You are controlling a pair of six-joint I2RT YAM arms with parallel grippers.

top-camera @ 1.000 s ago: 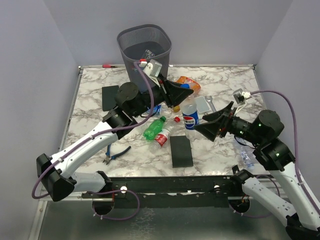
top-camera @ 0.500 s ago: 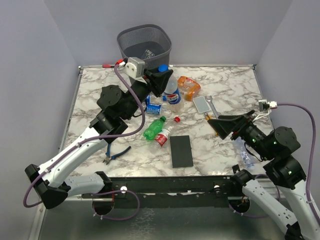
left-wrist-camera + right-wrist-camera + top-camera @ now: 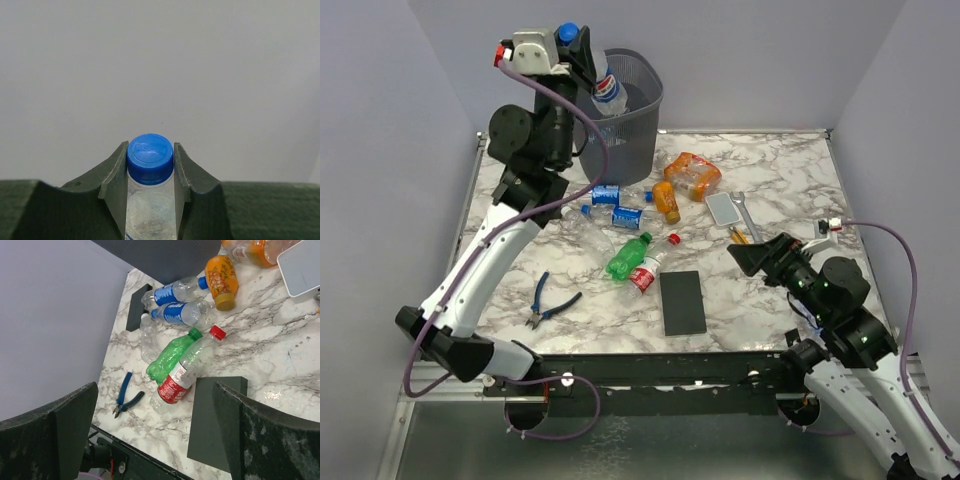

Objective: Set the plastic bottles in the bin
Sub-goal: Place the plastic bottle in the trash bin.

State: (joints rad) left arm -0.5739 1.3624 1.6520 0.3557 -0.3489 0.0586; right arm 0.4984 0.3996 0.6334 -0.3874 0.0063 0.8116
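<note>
My left gripper (image 3: 578, 45) is raised high at the back. It is shut on a clear blue-capped bottle (image 3: 607, 90) with a blue label, held at the left rim of the dark wire-mesh bin (image 3: 638, 112). In the left wrist view both fingers (image 3: 115, 170) clamp the bottle just below its cap (image 3: 149, 156). My right gripper (image 3: 745, 258) is open and empty, well above the right of the table. Its jaws stand wide apart in the right wrist view (image 3: 155, 387). Below lie a green bottle (image 3: 172, 357), a red-label bottle (image 3: 187, 372), two blue-label bottles (image 3: 172, 292) and orange bottles (image 3: 666, 200).
A black slab (image 3: 682, 302) lies at the front middle, and another (image 3: 137, 307) lies at the left. Blue-handled pliers (image 3: 552, 302) lie at the front left. A white flat object (image 3: 725, 208) lies right of centre. A clear bottle (image 3: 808, 312) lies by the right arm.
My left arm has lifted the blue-capped bottle from the middle of the table up to the bin's rim. My right gripper has drawn back toward the near right.
</note>
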